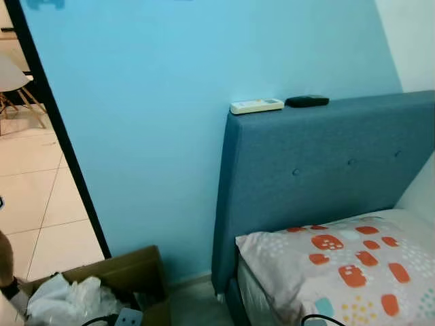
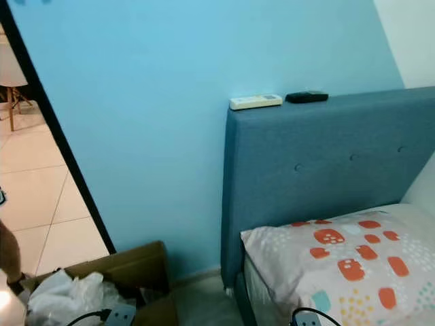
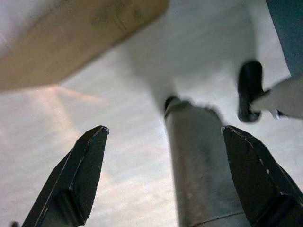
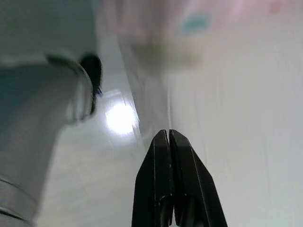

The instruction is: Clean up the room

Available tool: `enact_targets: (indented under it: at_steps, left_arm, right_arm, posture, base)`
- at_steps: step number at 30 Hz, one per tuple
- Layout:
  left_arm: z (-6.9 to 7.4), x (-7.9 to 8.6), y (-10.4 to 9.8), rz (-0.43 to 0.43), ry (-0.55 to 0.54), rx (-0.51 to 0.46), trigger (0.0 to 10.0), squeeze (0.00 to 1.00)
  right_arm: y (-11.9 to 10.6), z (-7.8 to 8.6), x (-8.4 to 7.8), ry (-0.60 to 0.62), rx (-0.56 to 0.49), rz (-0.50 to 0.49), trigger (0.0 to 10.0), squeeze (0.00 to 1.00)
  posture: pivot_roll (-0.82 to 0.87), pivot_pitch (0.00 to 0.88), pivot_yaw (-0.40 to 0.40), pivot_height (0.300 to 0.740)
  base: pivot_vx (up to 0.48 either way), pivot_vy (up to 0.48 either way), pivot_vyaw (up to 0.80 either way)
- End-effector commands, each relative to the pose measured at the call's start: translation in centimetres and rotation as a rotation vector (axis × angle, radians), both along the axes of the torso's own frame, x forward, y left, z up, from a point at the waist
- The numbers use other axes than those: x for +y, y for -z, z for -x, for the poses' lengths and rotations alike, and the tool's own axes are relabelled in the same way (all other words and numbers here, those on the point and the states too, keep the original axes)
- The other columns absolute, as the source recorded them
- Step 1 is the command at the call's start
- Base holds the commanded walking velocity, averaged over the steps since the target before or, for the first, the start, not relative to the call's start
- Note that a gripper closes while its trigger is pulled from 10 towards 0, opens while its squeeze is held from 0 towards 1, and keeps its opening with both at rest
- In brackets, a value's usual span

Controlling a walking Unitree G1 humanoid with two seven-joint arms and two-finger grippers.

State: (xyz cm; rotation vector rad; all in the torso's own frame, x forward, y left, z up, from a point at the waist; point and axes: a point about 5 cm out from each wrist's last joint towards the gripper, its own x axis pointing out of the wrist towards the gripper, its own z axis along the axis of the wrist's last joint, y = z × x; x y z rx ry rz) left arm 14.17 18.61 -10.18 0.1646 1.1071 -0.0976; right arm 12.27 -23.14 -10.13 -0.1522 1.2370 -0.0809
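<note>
A white remote (image 1: 256,105) and a black remote (image 1: 306,101) lie on top of the blue padded headboard (image 1: 319,170). Below it is the bed with a pillow (image 1: 346,261) patterned in orange and teal. At the lower left stands an open cardboard box (image 1: 129,272) holding crumpled white plastic bags (image 1: 64,299). My left gripper (image 3: 165,128) hangs open above the pale floor, with nothing between its fingers, my silver leg (image 3: 199,165) below it and the box (image 3: 71,38) close by. My right gripper (image 4: 168,132) is shut and empty, pointing down at the edge of the bed.
A light blue wall (image 1: 156,122) runs behind the box and headboard. On the left a black door frame (image 1: 61,136) opens onto a tiled floor (image 1: 34,197) with a white chair (image 1: 13,85). What looks like a person's arm (image 2: 7,251) shows at the left edge.
</note>
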Motion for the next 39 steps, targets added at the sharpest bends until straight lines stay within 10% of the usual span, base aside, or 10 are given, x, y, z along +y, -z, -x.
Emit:
enact_targets:
  at_steps: [1,39]
  left_arm:
    - [0.5,0.2,0.2,-0.011,0.01,0.026,10.0,0.0]
    - [0.3,0.1,0.1,-0.013,0.029,0.024,10.0,0.0]
  right_arm:
    - [0.1,0.1,0.3,-0.01,0.01,-0.001,10.0,0.0]
    - [-0.4,-0.9,-0.8,0.095,-0.02,0.051,10.0,0.0]
  posture:
    - [0.09,0.0,-0.098,0.74]
    - [0.09,0.0,-0.101,0.74]
  base:
    - [-0.334,0.0,0.0]
    - [-0.336,0.0,-0.58]
